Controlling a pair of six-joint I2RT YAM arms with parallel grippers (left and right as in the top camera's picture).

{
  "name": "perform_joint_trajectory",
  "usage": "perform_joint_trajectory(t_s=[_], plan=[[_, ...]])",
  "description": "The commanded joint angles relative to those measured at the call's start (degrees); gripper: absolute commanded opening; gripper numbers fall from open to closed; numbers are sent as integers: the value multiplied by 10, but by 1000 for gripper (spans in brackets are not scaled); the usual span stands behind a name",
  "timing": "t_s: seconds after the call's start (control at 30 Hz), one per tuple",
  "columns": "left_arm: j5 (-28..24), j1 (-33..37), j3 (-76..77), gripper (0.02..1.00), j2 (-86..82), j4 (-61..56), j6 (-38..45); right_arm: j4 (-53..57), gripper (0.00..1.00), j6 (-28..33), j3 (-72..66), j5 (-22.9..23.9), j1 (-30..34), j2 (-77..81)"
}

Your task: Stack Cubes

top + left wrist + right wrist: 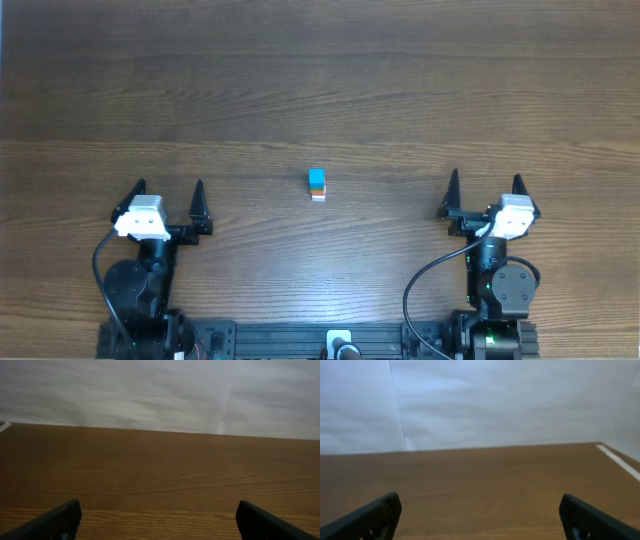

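At the middle of the desk (320, 80), I am logging one cube stack (317, 186), blue cube (317, 178) topmost, standing between and well apart from the left pincer (168, 186) and right pincer (486, 177), both gaping wide, holding nothing.

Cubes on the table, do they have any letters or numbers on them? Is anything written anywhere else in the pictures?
No words, numbers or signs can be read.
The stack of cubes: plain colours with blue on top. No letters can be made out, and it is too small to rule out tiny print.
The wooden table: wood grain, no print.
The left gripper and right gripper: no readable marks.
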State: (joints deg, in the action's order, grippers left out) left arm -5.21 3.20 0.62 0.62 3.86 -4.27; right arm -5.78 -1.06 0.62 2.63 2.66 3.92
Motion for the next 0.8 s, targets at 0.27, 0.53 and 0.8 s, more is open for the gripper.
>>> perform_joint_trajectory(t_s=[0.27, 0.53, 0.8], plan=[[-5, 3, -3, 1000, -5, 1, 7, 94, 991, 3, -3, -9, 3, -21], [-5, 3, -3, 1000, -5, 1, 7, 99, 991, 3, -3, -9, 4, -25], [-5, 3, -3, 1000, -5, 1, 7, 99, 991, 3, -3, -9, 4, -25]])
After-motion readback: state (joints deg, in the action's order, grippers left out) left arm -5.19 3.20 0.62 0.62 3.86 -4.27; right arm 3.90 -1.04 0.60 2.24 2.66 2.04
